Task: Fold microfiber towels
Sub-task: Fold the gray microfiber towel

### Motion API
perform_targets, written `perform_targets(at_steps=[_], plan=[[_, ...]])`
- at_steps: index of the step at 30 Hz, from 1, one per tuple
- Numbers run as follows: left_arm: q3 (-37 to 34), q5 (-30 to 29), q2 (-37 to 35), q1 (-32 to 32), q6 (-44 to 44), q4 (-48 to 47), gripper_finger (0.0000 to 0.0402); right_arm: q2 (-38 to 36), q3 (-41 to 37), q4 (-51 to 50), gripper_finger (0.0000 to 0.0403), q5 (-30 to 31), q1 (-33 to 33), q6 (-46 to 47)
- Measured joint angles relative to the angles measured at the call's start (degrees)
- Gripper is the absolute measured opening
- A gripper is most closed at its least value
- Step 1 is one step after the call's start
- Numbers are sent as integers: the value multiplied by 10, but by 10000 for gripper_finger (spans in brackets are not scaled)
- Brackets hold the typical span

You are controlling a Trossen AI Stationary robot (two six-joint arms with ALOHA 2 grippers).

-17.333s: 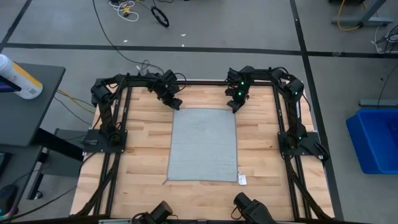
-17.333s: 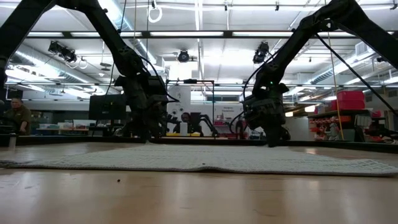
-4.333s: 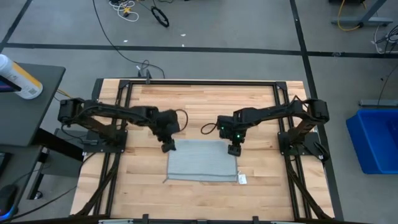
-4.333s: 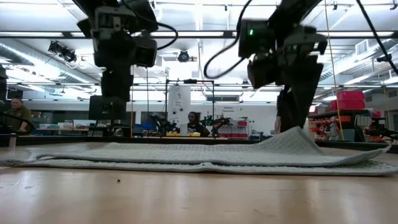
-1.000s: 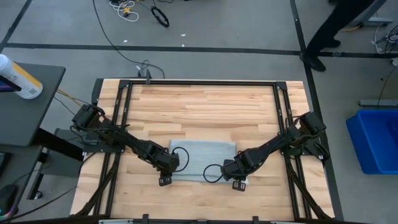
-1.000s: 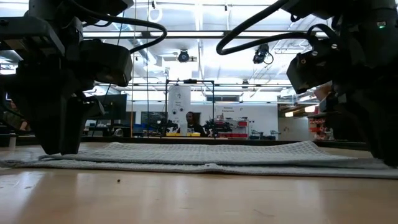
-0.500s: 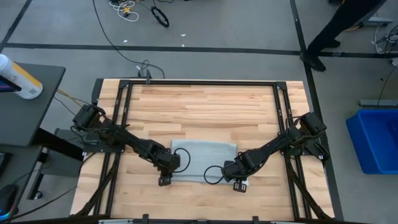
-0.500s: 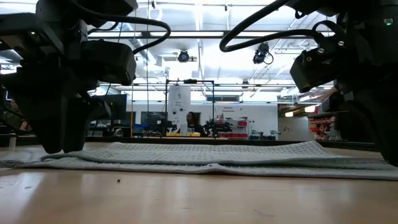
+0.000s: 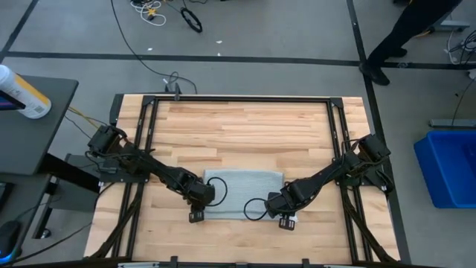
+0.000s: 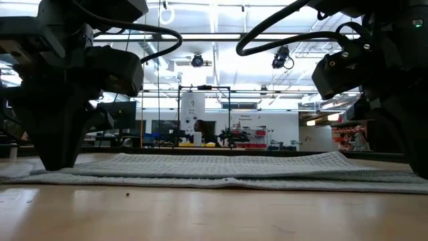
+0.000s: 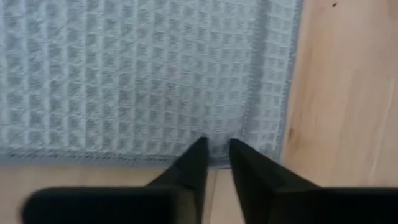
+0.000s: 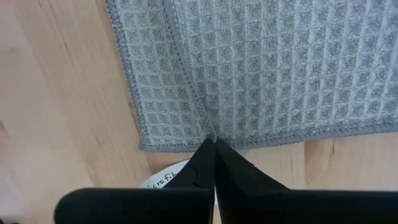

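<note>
The microfiber towel (image 9: 245,190) is lying folded on the wooden table (image 9: 245,126), toward the near edge, roughly centered btwn the 2 arms. In the low view it is showing as 2 flat layers (image 10: 221,171), the top one sitting a bit back from the bottom one's front edge.

The left gripper (image 9: 196,214) is sitting down at the towel's near-left corner. In the left wrist view its fingertips (image 11: 200,149) are standing only a narrow gap apart, right at the hem of the cloth (image 11: 143,74), w/ the edge sitting btwn them. Can't tell whether they are actually pinching it yet.

The right gripper (image 9: 284,220) is sitting at the near-right corner. In the right wrist view its fingers (image 12: 208,155) are pressed together, tips meeting on the hem of the towel (image 12: 280,68) right where the upper layer's edge is crossing the lower one, so it is gripping the corner. A small white tag (image 12: 165,180) is peeking out from under the cloth just beside those fingers.

In the low view both grippers are reading as big dark shapes, left (image 10: 57,157) and right (image 10: 408,154), bracketing the towel's 2 ends.

A person's legs (image 9: 405,33) are showing on the floor beyond the table's far-right corner. A blue bin (image 9: 454,167) is standing on the floor to the right.
</note>
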Motion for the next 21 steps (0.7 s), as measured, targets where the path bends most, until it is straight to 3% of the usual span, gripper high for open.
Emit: perform_targets(at_steps=[3, 10, 14, 21], plan=[[12, -7, 1, -3, 14, -14, 12, 0, 0, 1, 3, 1, 0, 0], [35, 5, 3, -5, 20, -25, 19, 0, 0, 1, 9, 1, 0, 0], [42, 4, 3, -12, 1, -46, 53, 0, 0, 1, 3, 1, 0, 0], [57, 13, 2, -16, -30, -72, 166, 0, 0, 1, 12, 2, 0, 0]])
